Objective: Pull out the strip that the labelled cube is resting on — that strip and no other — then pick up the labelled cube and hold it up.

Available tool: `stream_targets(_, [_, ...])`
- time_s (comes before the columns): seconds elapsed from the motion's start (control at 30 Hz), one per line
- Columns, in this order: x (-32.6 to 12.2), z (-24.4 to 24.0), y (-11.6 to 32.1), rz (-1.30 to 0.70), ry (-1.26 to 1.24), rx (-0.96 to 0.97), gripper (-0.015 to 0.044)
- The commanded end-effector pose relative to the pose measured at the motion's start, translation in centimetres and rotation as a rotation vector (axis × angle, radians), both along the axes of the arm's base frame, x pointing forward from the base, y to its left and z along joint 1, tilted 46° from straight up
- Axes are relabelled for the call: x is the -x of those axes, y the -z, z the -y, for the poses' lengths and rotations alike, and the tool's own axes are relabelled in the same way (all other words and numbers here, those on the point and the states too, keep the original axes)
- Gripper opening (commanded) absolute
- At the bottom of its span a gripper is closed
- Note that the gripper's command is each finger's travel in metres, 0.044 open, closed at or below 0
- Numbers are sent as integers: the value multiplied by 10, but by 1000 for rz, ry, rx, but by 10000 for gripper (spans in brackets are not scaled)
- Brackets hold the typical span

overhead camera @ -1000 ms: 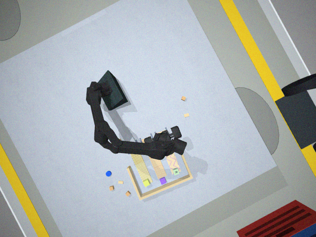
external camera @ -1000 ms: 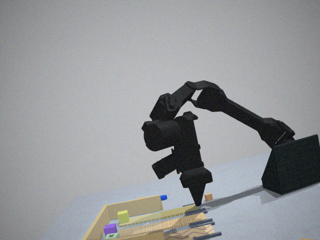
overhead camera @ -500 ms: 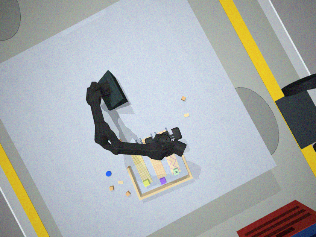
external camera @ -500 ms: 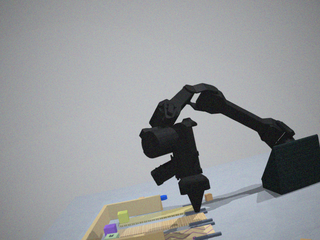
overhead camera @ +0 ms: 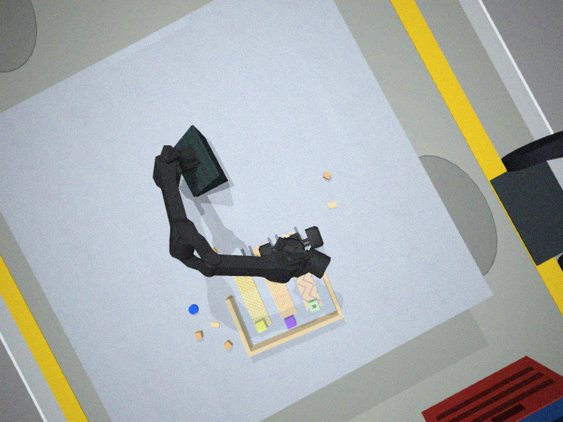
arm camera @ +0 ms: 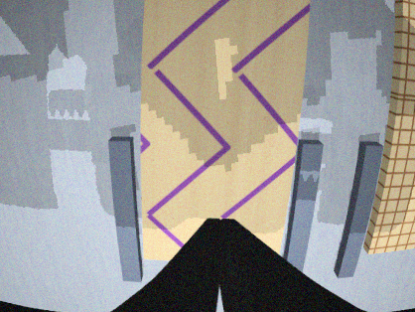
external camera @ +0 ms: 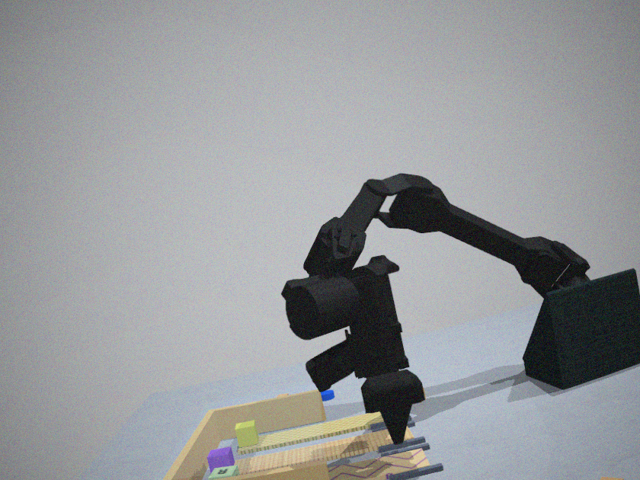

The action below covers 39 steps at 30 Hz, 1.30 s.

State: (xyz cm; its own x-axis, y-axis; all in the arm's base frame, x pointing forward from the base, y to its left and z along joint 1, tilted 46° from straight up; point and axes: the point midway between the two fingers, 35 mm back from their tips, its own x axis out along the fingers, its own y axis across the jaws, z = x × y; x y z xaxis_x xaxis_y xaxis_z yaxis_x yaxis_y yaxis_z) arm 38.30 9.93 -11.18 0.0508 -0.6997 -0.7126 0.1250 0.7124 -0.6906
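Note:
The labelled cube (overhead camera: 313, 305) (external camera: 223, 472), pale green with an R, rests at the walled end of the purple zigzag strip (overhead camera: 309, 295) (arm camera: 179, 144). My gripper (external camera: 398, 443) (arm camera: 218, 232) is shut and empty, pointing down over that strip's other end; whether its tips touch the strip cannot be told. The arm hides the fingers in the top view. A brown-grid strip (overhead camera: 281, 297) (arm camera: 397, 174) lies beside it, with a purple cube (overhead camera: 289, 321) (external camera: 220, 459) at its end. A yellow-green cube (overhead camera: 260, 325) (external camera: 246, 433) sits on the yellow patterned strip (overhead camera: 250, 297) (external camera: 310, 431).
Dark rails (arm camera: 125, 209) flank the strips' near ends. A low wooden wall (overhead camera: 295, 335) (external camera: 279, 413) encloses the cube ends on three sides. A blue disc (overhead camera: 194, 309) (external camera: 328, 395) and small blocks lie outside it, including an orange block (overhead camera: 198, 335) and another orange block (overhead camera: 327, 175).

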Motion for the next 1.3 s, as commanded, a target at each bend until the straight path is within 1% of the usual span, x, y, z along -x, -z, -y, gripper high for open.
stream_targets(0.0, [0,5,4,-2,-7,7,0])
stream_targets(0.4, [1,17,18,-2,-7,9,0])
stream_targets(1.27, [1,18,19,-2,-7,9,0])
